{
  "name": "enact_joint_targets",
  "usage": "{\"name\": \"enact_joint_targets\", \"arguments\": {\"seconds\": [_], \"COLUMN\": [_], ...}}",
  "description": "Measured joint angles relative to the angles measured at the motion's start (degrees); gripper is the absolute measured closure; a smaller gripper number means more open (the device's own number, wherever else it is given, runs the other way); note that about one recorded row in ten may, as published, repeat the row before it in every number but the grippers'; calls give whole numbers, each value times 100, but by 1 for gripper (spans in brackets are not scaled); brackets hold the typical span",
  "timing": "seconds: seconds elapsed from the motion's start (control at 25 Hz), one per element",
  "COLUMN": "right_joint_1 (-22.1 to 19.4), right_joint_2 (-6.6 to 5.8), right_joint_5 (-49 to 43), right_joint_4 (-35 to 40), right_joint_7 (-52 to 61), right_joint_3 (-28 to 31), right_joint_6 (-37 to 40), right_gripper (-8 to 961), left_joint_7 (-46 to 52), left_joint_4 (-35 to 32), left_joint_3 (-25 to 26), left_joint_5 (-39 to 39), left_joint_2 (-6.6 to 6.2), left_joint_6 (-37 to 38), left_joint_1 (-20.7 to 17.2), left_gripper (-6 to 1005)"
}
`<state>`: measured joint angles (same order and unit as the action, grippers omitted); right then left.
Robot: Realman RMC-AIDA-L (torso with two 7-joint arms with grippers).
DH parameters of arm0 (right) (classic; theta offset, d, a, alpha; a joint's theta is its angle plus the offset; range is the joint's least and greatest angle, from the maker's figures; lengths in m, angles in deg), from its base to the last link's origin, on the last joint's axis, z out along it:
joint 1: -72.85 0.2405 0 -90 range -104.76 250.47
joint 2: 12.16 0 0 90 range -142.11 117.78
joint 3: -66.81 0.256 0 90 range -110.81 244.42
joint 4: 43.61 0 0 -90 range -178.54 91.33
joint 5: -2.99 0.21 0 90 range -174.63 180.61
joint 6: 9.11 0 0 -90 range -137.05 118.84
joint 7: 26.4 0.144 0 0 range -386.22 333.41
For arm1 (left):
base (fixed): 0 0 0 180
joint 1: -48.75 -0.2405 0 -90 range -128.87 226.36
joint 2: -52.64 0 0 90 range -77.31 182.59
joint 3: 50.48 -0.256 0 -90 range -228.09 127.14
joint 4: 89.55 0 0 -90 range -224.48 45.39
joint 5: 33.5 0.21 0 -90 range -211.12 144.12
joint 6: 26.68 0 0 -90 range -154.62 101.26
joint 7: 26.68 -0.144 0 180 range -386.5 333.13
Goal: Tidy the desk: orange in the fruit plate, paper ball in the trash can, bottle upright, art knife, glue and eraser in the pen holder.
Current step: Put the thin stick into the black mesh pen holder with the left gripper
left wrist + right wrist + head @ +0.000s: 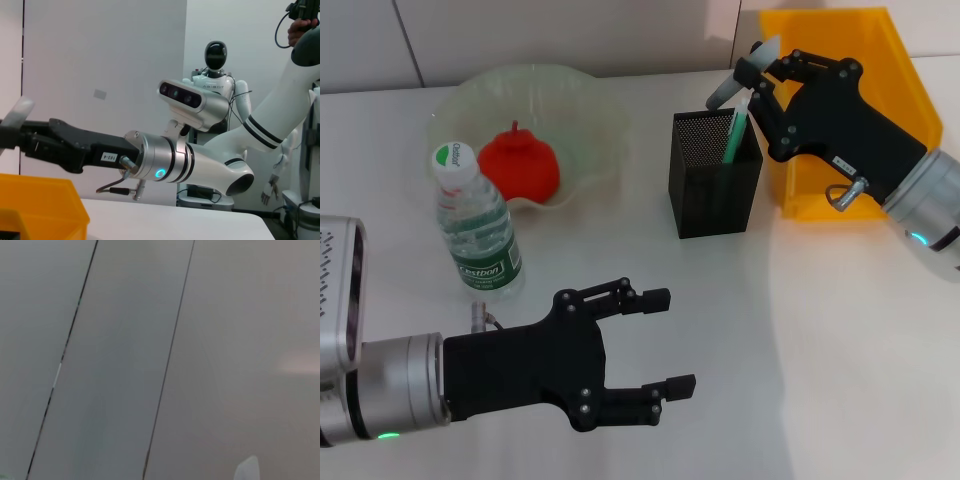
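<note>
Nearest the robot, the left gripper [665,340] is hovering low over the bare white desk [800,360], its jaws spread wide with nothing between them; it is looking idle. Just beyond its upper finger, the bottle [475,225] is standing upright on its base, white cap on top, so that step reads as done. Farther out from those jaws, the orange [520,165] is sitting inside the fruit plate [595,110], also settled. Across the desk, the right gripper [752,78] is poised above the pen holder [713,185], pinching a slim grey-and-white object [738,72] between its jaws; it is probably the glue stick or the art knife, though the head view is too coarse to say which. The object is tilting out past the fingertips, over the holder's far corner, and directly below the jaws a green-and-white stick [734,135] is already leaning in the mesh cup. Behind the gripper's body, the yellow trash can [880,40] is sitting close beside the holder; no paper ball or eraser is showing anywhere. The step in hand is judged to be dropping this piece into the holder; the next move calls for bringing its lower end over the opening and tipping it nearer upright before the jaws part, lest it catch on the rim or knock the green stick.
</note>
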<state>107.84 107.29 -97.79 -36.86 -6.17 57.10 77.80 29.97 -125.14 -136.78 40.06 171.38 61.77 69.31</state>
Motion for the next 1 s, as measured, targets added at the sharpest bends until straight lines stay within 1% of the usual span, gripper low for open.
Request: {"name": "enact_joint_targets", "arguments": {"seconds": [0.2,0.48,0.56,0.8,1.0], "right_joint_1": [113,276,287,187,-114], "right_joint_2": [-7,-10,-9,1,1], "right_joint_5": [-11,-36,-85,-162,-130], "right_joint_4": [-133,-353,-383,-457,-446], "right_joint_7": [6,8,7,6,5], "right_joint_3": [-4,-5,-5,-4,42], "right_joint_6": [-528,-1382,-1476,-1373,-609], "right_gripper": [814,794,788,771,757], "left_joint_7": [-8,-11,-12,-14,-14], "left_joint_4": [0,0,0,0,0], "left_joint_3": [0,0,2,71,115], "left_joint_5": [0,0,0,1,1], "left_joint_2": [-1,-8,-9,-9,-8], "left_joint_6": [-16,-28,-27,-3,1], "left_joint_1": [4,11,15,17,10], "left_gripper": [185,185,185,185,185]}}
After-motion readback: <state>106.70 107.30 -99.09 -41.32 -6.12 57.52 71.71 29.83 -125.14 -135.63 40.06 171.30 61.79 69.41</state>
